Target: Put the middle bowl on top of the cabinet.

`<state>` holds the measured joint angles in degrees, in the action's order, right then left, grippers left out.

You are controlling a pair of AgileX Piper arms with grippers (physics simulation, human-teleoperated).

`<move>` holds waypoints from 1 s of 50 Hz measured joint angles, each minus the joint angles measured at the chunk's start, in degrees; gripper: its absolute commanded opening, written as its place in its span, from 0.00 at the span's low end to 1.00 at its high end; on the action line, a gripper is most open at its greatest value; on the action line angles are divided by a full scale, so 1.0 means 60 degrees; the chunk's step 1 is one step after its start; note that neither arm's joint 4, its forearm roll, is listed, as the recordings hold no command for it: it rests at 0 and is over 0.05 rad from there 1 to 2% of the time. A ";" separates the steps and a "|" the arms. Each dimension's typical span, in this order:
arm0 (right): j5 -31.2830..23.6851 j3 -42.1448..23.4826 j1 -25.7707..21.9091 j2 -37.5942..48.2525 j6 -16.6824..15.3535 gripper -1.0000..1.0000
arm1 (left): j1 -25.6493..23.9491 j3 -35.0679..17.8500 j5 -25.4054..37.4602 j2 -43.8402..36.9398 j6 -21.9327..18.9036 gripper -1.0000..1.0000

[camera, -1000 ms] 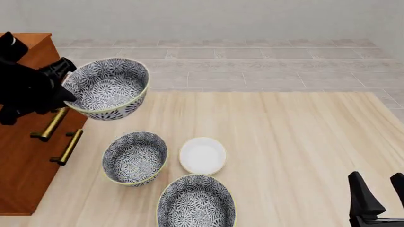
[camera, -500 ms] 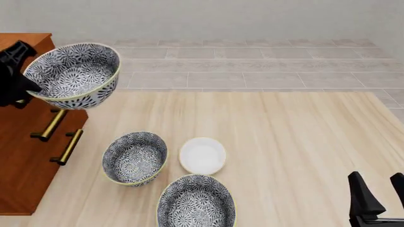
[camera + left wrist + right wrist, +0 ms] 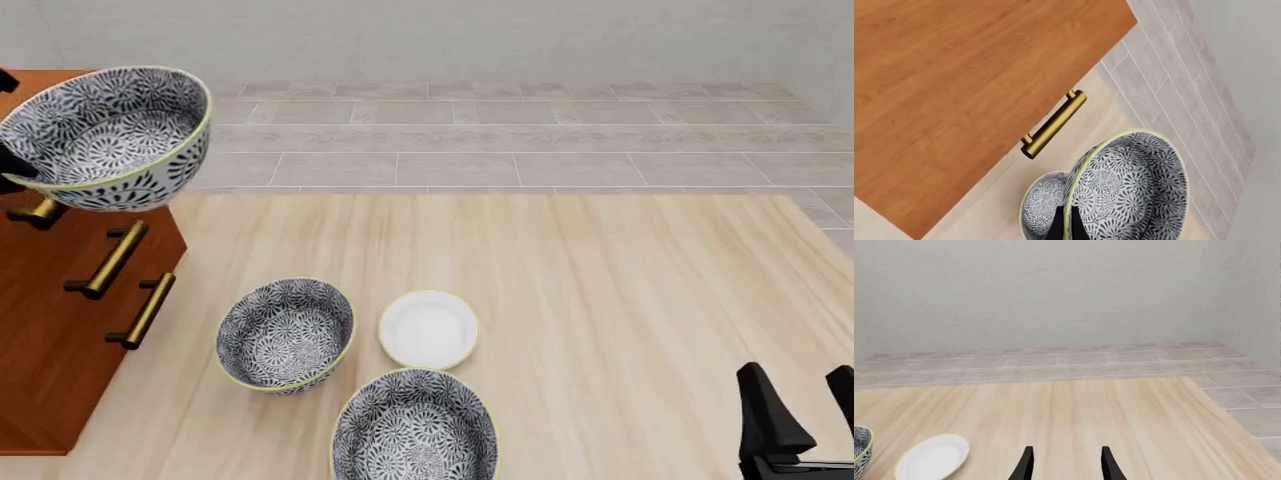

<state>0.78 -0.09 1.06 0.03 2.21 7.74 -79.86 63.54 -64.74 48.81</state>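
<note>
The middle bowl (image 3: 107,135), floral dark grey and white with a yellow-green rim, hangs tilted in the air near the front top edge of the reddish-brown cabinet (image 3: 54,330). My left gripper (image 3: 11,172) is shut on its rim and is mostly cut off by the frame's left edge. In the left wrist view the gripper (image 3: 1066,229) pinches the bowl (image 3: 1134,190) out in front of the cabinet. My right gripper (image 3: 801,420) stands open at the table's near right corner, with nothing between its fingers (image 3: 1026,462).
Two more floral bowls (image 3: 284,332) (image 3: 414,425) sit on the table near the cabinet, with a small white dish (image 3: 429,328) to the right of the farther one and behind the nearer one. Brass bar handles (image 3: 110,260) stick out of the cabinet's front. The right wrist view shows the dish (image 3: 931,457).
My left gripper has carried the bowl left and a little higher, from beside the cabinet to near its top edge. The right arm has not moved.
</note>
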 measured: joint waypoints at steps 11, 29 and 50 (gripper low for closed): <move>-0.0003 0.0000 0.0012 0.0000 0.0002 1.00 | 0.0755 -0.0717 0.0344 -0.0163 -0.0089 0.00; -0.0005 -0.0003 0.0020 0.0000 -0.0023 1.00 | 0.1654 -0.1972 0.0844 -0.0484 -0.0112 0.00; -0.0037 -0.0018 0.0023 0.0001 -0.0050 1.00 | 0.2686 -0.2902 0.1053 -0.0930 -0.0050 0.00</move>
<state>0.55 -0.20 1.20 0.03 1.90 23.86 -97.28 69.86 -70.32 48.51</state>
